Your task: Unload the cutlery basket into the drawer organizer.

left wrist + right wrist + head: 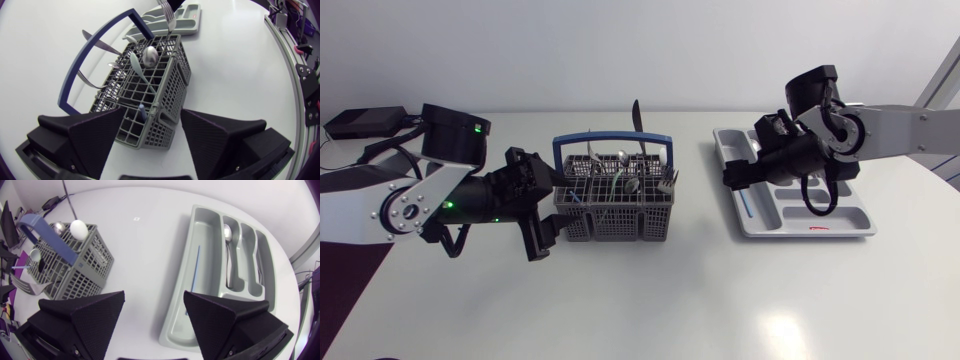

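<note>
head: high, downward; left wrist: close on basket (165, 85); right wrist: above organizer (210, 290); basket shared

Desk (670, 300): white. Basket (613, 205): grey, with square-grid lattice walls. Its handle (610, 138): blue. Organizer (757, 228): light grey, with a small red mark (817, 230) on one rim. Stick (196, 269) in the organizer: blue. Spoons (229, 255) in the organizer: silver. In the basket: silver spoon bowls (150, 56), one pale green spoon (141, 75), one dark upright piece (636, 115). Jaws: matte black. Left arm (410, 200): silver-grey links, black joints, green lights (447, 206).
</note>
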